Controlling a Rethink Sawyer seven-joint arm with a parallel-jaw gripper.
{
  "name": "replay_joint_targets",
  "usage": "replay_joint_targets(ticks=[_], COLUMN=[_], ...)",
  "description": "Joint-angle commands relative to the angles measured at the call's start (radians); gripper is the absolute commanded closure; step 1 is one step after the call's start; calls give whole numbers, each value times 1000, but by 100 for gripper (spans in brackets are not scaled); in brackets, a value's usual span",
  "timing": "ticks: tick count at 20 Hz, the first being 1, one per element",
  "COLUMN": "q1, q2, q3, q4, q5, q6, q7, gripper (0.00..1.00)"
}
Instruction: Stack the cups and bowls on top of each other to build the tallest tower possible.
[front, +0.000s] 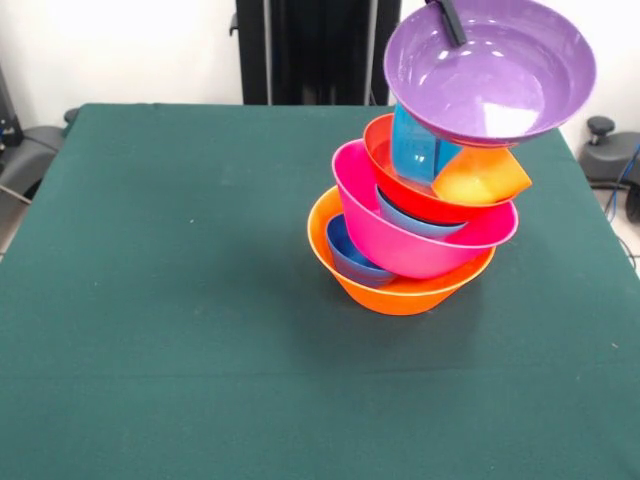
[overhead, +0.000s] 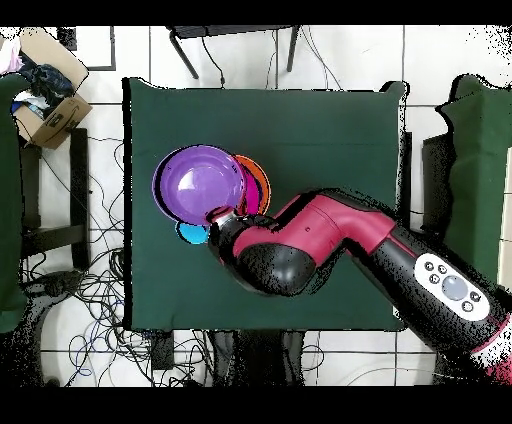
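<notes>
Tower (front: 415, 230) right of table (front: 180, 300) centre, widest bowl (front: 490, 70) tilted on top (pincer (front: 447, 18) at its rim)

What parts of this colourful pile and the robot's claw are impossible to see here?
- Gripper: front view cuts it at the top edge; overhead, the arm covers it, so open or shut is unclear.
- Tower lower bowls: overhead, the purple bowl hides them.
- Yellow cup: not found in the overhead view.

claw (front: 447, 18) cut off, purple bowl hides most of tower (front: 420, 220) from overhead
</notes>
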Motion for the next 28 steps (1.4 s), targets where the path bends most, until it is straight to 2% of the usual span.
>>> replay_joint_targets(ticks=[1, 13, 28], q1=[6, -2, -10], q2=[58, 59, 42], q3=[-47, -69, -67], q4=[8, 36, 12], q5=[-77, -90, -75], q6=[42, 21, 61], q7=[-385, -393, -450], gripper=[100, 100, 100])
